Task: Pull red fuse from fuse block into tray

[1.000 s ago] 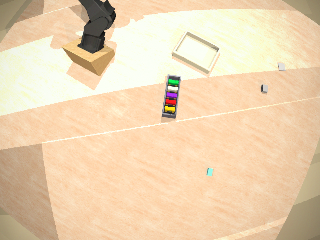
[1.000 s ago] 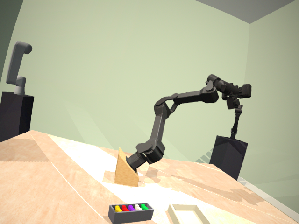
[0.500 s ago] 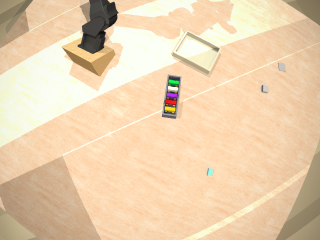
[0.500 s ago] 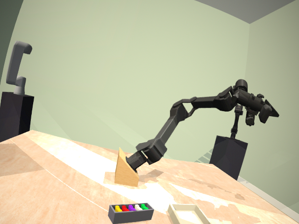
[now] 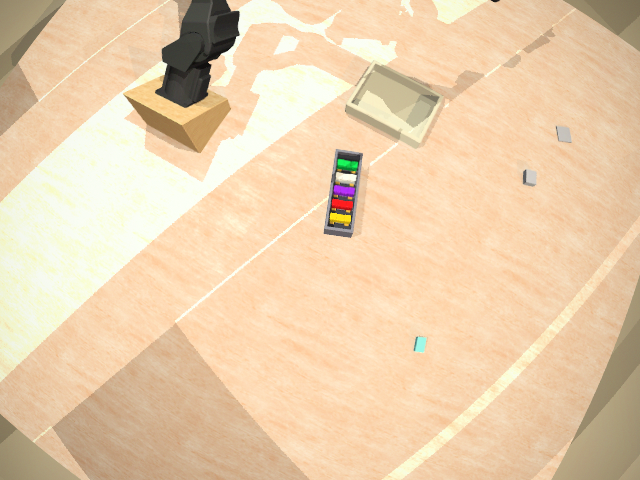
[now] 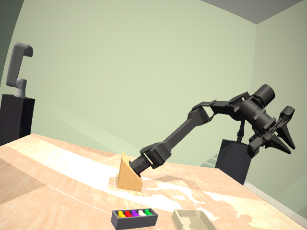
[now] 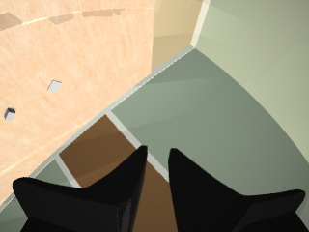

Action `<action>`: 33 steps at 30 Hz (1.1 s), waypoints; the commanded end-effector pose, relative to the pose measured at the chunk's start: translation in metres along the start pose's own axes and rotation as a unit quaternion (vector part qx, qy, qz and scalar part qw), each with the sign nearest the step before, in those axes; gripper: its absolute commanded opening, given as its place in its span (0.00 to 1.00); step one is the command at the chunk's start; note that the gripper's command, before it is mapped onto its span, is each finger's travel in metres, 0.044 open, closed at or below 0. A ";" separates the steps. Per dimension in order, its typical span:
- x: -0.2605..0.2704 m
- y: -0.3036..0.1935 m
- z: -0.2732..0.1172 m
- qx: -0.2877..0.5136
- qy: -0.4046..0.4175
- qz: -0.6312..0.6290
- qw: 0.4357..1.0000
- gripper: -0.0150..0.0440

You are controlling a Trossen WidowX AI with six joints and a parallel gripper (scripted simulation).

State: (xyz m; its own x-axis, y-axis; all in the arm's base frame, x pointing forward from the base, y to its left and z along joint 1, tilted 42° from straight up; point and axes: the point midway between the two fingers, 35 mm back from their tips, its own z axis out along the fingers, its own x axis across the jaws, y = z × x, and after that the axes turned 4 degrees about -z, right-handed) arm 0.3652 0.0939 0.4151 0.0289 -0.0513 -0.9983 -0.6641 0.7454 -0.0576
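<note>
The red fuse [image 5: 342, 204] [image 6: 128, 213] sits in the dark grey fuse block [image 5: 338, 233] [image 6: 135, 223], between the yellow fuse [image 5: 340, 218] and the purple fuse [image 5: 343, 190]. The white fuse [image 5: 345, 178] and the green fuse [image 5: 346, 164] sit beyond the purple one. The beige tray [image 5: 381, 125] [image 6: 176, 219] stands beside the block, near its green end, with no fuse visible in it. My gripper [image 6: 292, 150] [image 7: 157, 153] is narrowly open, with nothing between its fingertips. It hangs high above the table, well away from the block, and is out of view in the top view.
My arm stands on a wooden wedge [image 5: 165, 117] [image 6: 128, 181]. A teal block [image 5: 420, 344], a small grey block [image 5: 529, 177] [image 7: 10, 114] and a flat grey piece [image 5: 563, 134] [image 7: 55, 86] lie on the table. Two other arms stand on dark pedestals beyond the table in the exterior view.
</note>
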 end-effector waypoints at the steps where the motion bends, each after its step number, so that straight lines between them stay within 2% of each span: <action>1: 0.059 -0.031 0.008 0.028 0.077 0.112 0.990 0.38; 7: 0.156 -0.067 0.001 0.082 0.195 0.299 0.930 0.38; 13: 0.250 -0.081 -0.027 0.145 0.298 0.483 0.810 0.38; 20: 0.343 -0.068 -0.080 0.218 0.390 0.672 0.591 0.38; 24: 0.387 -0.047 -0.121 0.257 0.431 0.762 0.408 0.38; 26: 0.398 -0.038 -0.133 0.266 0.441 0.784 0.346 0.38; 33: 0.402 -0.040 -0.137 0.267 0.442 0.787 0.338 0.38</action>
State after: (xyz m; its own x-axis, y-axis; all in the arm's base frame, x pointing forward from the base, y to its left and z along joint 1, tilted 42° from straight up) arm 0.3037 -0.0459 0.0222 -0.4618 0.6845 0.5640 0.8858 0.3240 0.3321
